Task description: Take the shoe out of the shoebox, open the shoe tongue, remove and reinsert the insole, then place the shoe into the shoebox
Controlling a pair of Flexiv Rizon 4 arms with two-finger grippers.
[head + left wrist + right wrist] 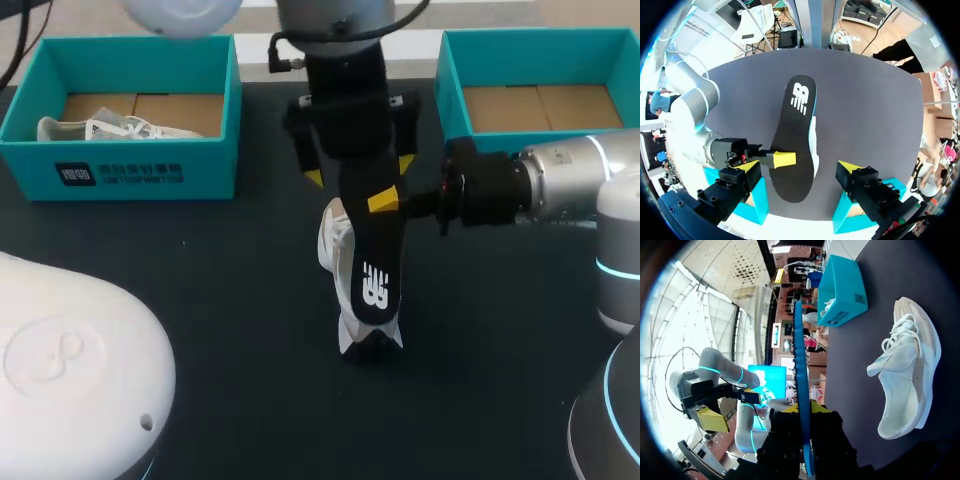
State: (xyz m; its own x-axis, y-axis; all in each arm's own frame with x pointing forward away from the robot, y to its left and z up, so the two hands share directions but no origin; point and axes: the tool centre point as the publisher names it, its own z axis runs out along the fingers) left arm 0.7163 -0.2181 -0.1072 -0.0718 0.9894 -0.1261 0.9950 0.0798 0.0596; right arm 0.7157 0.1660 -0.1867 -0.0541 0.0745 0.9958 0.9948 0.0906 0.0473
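While right gripper pinches the insole half-hiding the shoe, left gripper gapes empty.

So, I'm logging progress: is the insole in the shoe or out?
Out. The right gripper holds the black insole in the air, apart from the white shoe lying on the table.
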